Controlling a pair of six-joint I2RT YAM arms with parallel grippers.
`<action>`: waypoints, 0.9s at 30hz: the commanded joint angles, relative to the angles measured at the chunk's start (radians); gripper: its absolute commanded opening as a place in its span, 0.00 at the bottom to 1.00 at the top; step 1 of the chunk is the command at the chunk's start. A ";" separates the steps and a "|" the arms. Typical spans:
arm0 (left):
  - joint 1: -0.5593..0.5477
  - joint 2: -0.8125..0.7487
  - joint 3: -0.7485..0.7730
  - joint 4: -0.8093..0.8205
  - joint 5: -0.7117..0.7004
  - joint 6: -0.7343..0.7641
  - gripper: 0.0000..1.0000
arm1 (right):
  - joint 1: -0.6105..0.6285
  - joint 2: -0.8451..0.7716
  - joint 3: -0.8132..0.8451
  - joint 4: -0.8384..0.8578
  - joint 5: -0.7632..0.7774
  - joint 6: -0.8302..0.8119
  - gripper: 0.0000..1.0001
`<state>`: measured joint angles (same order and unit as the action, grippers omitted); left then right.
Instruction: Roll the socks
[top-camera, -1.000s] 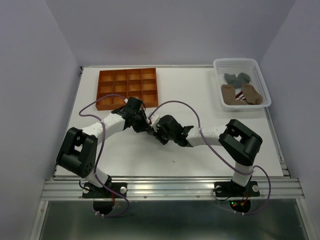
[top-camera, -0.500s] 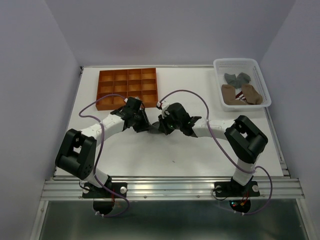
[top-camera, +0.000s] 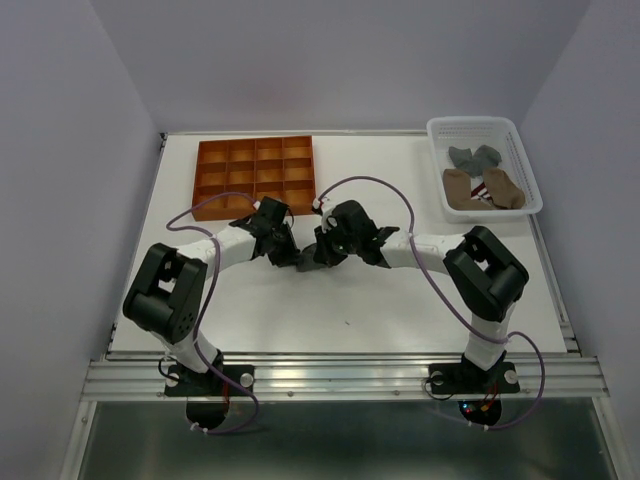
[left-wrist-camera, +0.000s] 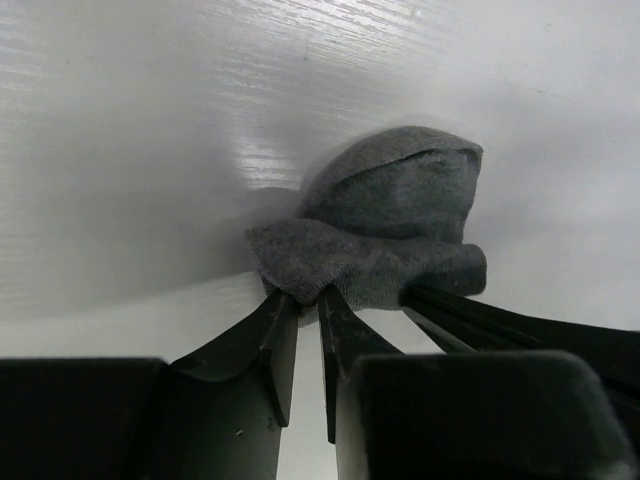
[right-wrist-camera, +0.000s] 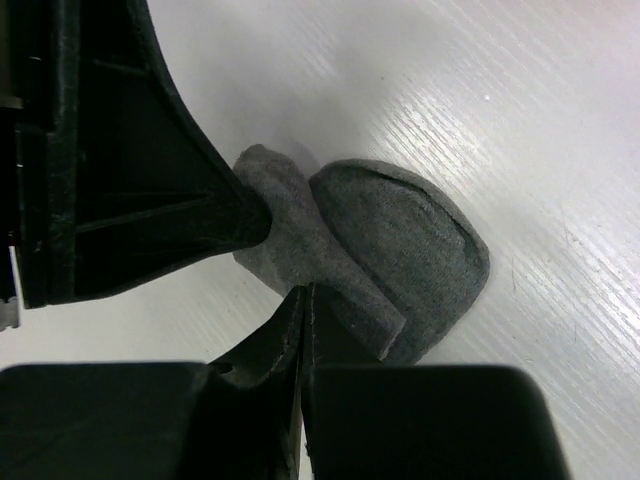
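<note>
Grey sock: it lay on the white counter (top-camera: 420, 310) near the middle, in front of the orange tray, between the two pincers (top-camera: 305, 263).
Shape of the sock: in the left wrist view (left-wrist-camera: 390, 200) one rounded end lay flat on the counter and the other part was folded over it as a thick flap. The right wrist view (right-wrist-camera: 400, 250) showed the same fold.
Left pincer: it (top-camera: 290, 254) was low over the counter at the left side of the sock. In its own view (left-wrist-camera: 305, 298) the two fingers stood almost together with only a thin gap, and the edge of the flap was pinched between the tips.
Right pincer: it (top-camera: 322, 252) came from the right side and met the sock opposite the left one. In its own view (right-wrist-camera: 303, 296) the fingers were fully together and the tips touched the folded edge. We could not tell if any fabric was caught between them.
Orange tray: a tray with many square compartments (top-camera: 255, 175) stood at the far left of the counter, just beyond the left pincer.
White basket: it (top-camera: 480, 124) stood at the far right corner, well apart from both pincers.
Other socks: inside the basket we saw grey socks (top-camera: 474, 156) at the far side and tan-brown socks (top-camera: 460, 188) at the near side, with a striped piece (top-camera: 482, 193) between the tan-brown ones.
</note>
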<state>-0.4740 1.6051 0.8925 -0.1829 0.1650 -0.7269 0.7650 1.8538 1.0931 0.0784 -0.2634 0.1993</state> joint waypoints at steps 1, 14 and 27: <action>0.003 0.001 0.011 0.033 0.004 0.001 0.24 | -0.009 -0.021 0.022 0.003 -0.014 0.005 0.01; 0.003 0.035 0.068 0.043 0.030 -0.011 0.19 | -0.009 -0.100 0.002 -0.029 -0.054 -0.256 0.31; 0.003 0.055 0.103 0.017 0.044 0.004 0.19 | 0.034 -0.059 0.042 -0.123 0.041 -0.583 0.46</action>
<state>-0.4736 1.6558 0.9585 -0.1555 0.1951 -0.7387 0.7876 1.7889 1.0931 -0.0246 -0.2653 -0.2722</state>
